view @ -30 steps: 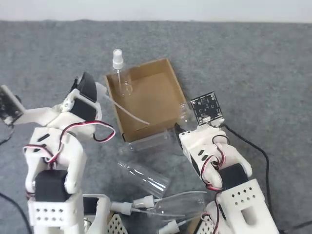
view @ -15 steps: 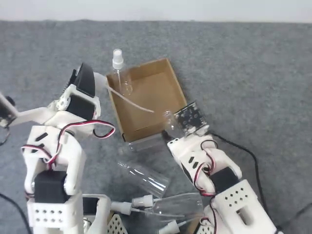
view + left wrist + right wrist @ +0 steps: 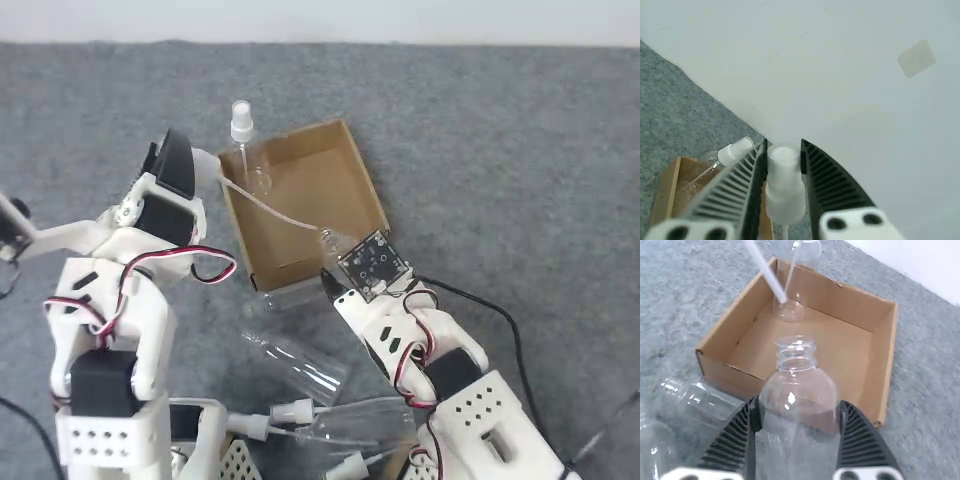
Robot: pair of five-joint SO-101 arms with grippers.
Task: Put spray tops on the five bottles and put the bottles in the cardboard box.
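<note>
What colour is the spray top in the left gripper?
White spray top, clearest in left wrist view.

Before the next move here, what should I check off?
1. The left pincer is shut on the spray top: ok.
2. The right pincer is shut on the bottle: ok.
3. Its mouth is open, with no top on it: ok.
4. The tube has its tip inside that mouth: not ok, it is outside.
5. Room in the box: ok, one capped bottle stands in a corner.
</note>
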